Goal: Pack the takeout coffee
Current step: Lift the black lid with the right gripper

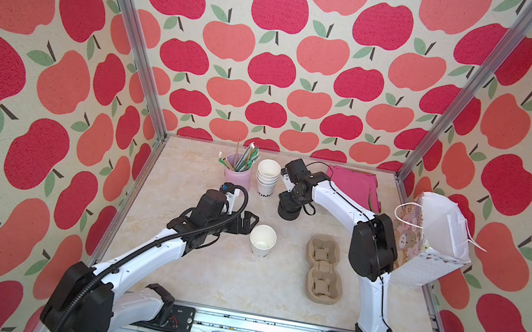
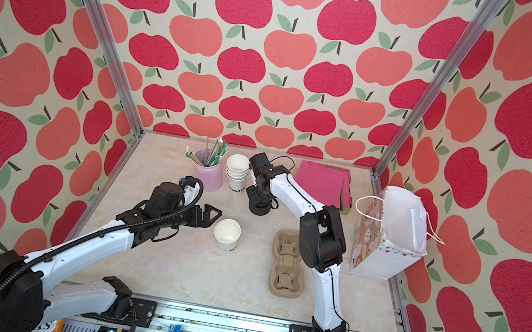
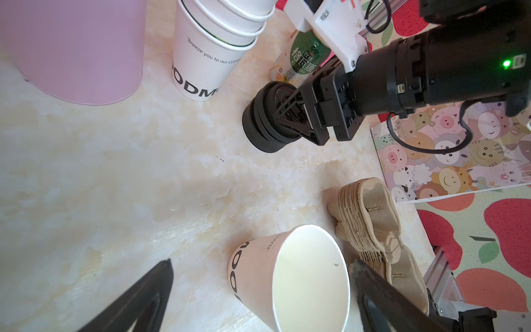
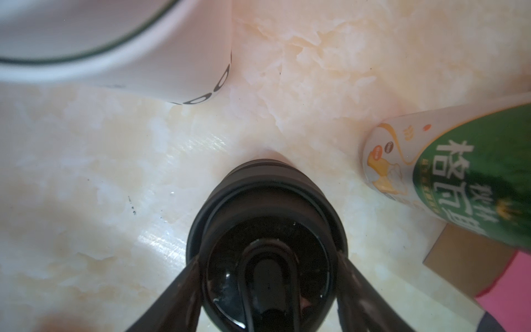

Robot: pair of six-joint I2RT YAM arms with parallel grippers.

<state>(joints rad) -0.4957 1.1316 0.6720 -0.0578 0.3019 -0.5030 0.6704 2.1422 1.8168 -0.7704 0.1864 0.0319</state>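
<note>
Perhaps five-cup stack (image 1: 267, 176), one lone cup (image 1: 262, 241).

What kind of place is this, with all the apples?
Probably a pretend coffee counter in a robot test booth: stacked paper cups, black lids, cardboard cup carriers and a gift bag.

Through the wrist camera I see my right gripper (image 4: 268, 258) set over a round black plastic sip lid (image 4: 265, 227), its two dark fingers (image 4: 178, 290) lying against opposite sides of the rim. The lid tops a stack of black lids on the cream marble-patterned tabletop (image 4: 115, 172). Near it are a white paper cup with black lettering (image 4: 129, 49) and a green-and-gold drink can with white characters (image 4: 459, 178); the can partly covers a brown cardboard sheet (image 4: 465, 264) next to a pink napkin (image 4: 511, 281).
</note>
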